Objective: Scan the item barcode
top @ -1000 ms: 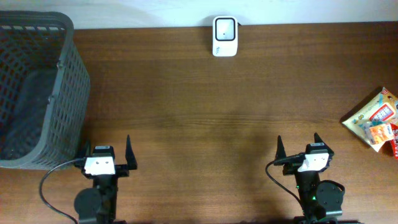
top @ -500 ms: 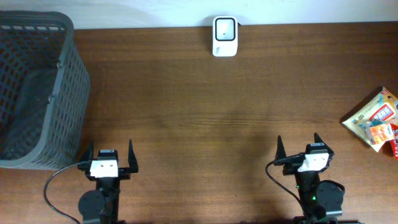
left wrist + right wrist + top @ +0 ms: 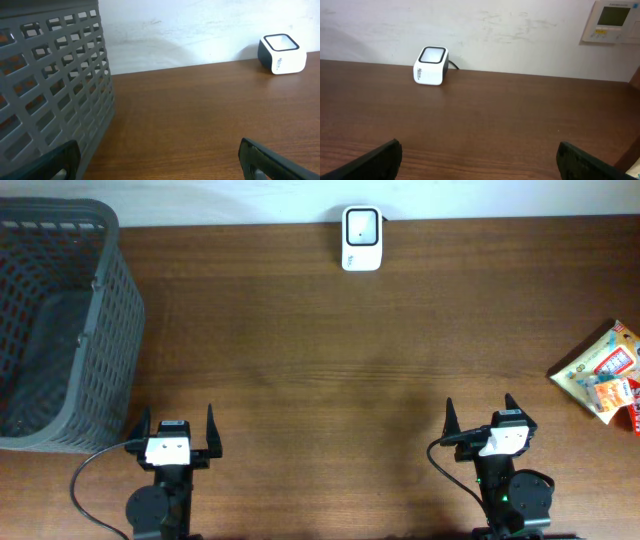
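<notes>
Left gripper: you have it released, jaws wide and holding nothing, well nearer you than the scanner and off to its left.
Right gripper: likewise released and empty, nearer you than the scanner, off to its right.
Snack packets: your item lies far right of the scanner at the worktop edge, well apart from both arms.
Basket: far left of the scanner.
Scanner position: back edge, against the wall.
</notes>
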Available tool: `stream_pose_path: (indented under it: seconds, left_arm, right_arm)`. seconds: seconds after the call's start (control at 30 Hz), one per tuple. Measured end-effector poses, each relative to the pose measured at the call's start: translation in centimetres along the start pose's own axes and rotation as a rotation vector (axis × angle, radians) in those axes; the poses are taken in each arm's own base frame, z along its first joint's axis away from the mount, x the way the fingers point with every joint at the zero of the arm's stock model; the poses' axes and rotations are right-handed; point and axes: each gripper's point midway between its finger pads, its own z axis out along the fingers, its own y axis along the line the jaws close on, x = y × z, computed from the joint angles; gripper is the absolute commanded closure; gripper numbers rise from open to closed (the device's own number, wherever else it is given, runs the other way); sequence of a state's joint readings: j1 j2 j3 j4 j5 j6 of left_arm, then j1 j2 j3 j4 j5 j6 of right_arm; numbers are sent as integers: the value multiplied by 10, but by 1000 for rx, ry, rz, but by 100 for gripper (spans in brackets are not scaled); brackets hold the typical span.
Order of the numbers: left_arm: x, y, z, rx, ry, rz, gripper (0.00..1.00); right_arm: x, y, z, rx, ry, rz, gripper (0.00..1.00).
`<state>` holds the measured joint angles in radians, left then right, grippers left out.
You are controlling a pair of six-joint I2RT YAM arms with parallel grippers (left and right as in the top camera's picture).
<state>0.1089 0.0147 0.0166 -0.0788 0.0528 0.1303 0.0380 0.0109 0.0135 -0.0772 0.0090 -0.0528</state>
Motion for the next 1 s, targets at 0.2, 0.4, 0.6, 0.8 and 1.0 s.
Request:
stream_pose_path:
  seconds: [0.2, 0.4, 0.6, 0.8, 1.0]
  left_arm:
    - [1, 5, 0, -32, 5, -140, 1]
    - [2, 7, 0, -40, 5, -205, 1]
    - [1, 3, 0, -27, 4, -205, 1]
    - [1, -2, 0, -4, 4, -172, 1]
    - [1, -2, 0, -4, 4, -169, 1]
  right_arm:
    - [0, 0, 0, 0, 0, 0, 2]
    - [0, 0, 0, 0, 0, 0, 2]
    - [0, 0, 0, 0, 0, 0, 2]
    - [0, 0, 0, 0, 0, 0, 2]
    - [0, 0, 0, 0, 0, 1, 2]
